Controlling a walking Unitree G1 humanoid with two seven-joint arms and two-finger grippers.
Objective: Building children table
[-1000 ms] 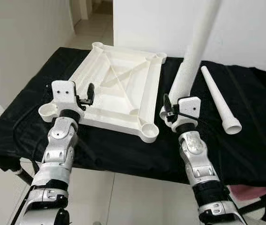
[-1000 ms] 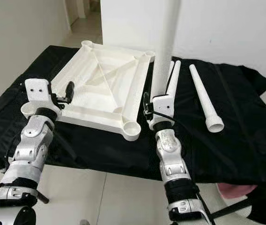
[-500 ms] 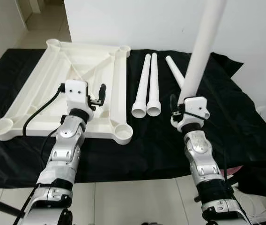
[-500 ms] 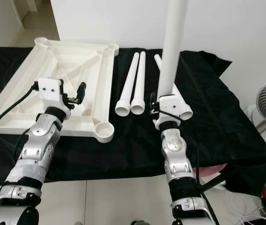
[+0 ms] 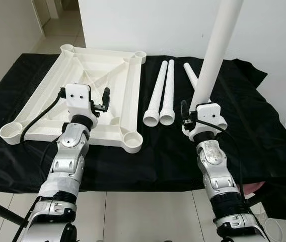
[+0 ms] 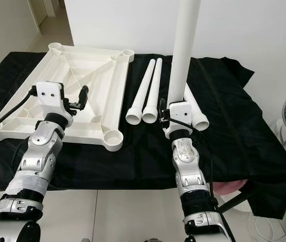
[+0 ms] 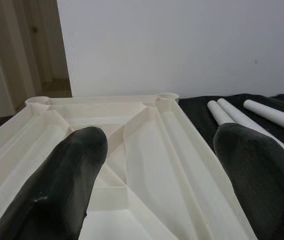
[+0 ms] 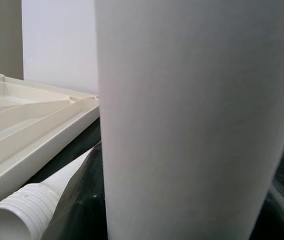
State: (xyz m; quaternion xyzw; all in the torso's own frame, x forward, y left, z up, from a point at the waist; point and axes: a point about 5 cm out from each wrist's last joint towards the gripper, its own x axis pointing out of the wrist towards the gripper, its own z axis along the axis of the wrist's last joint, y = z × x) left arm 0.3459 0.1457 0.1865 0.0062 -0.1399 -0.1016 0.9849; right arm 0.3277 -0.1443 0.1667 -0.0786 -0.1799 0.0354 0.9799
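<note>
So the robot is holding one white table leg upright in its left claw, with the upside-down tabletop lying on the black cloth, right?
Not quite: the leg stands upright in the right gripper, as the left eye view shows. The left gripper is open and holds nothing, over the upside-down tabletop on the black cloth.

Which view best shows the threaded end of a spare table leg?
Right wrist view: threaded open end of a lying table leg is close, ridges clear. Eye views show leg ends small, threads unreadable. Left wrist view shows only plain shafts, far off.
</note>
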